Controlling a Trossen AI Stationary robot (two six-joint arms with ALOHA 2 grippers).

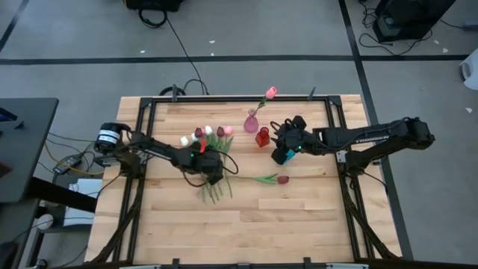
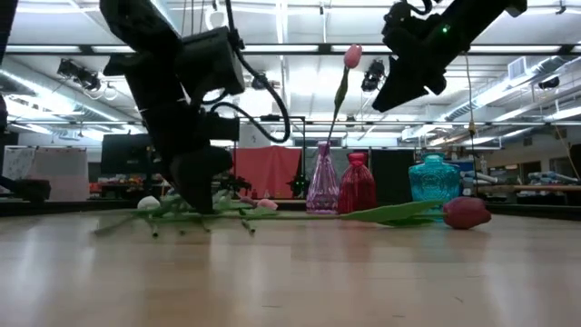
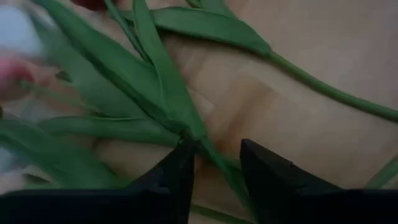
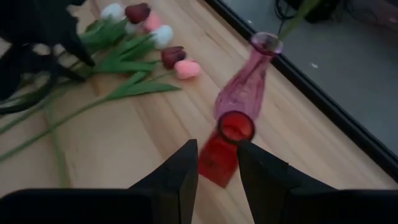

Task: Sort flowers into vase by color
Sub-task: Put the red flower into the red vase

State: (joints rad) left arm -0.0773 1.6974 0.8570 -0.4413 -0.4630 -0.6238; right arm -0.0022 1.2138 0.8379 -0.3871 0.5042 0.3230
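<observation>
- Lowering my left gripper (image 3: pixel 214 165) into the tulip pile (image 1: pixel 210 142), fingers apart astride one stem (image 3: pixel 211 152).
- My right gripper (image 4: pixel 216 168), fingers apart and empty, hovers above the red vase (image 4: pixel 225 148).

The flowers (image 1: pixel 209 149) are lying in a pile at the table's (image 1: pixel 299 224) centre, toward nine o'clock. Two vases (image 1: pixel 257 128) are standing side by side at their two o'clock, one holding a tulip (image 1: pixel 270 93). Another tulip (image 1: pixel 282 180) is lying alone at the pile's four o'clock.
</observation>
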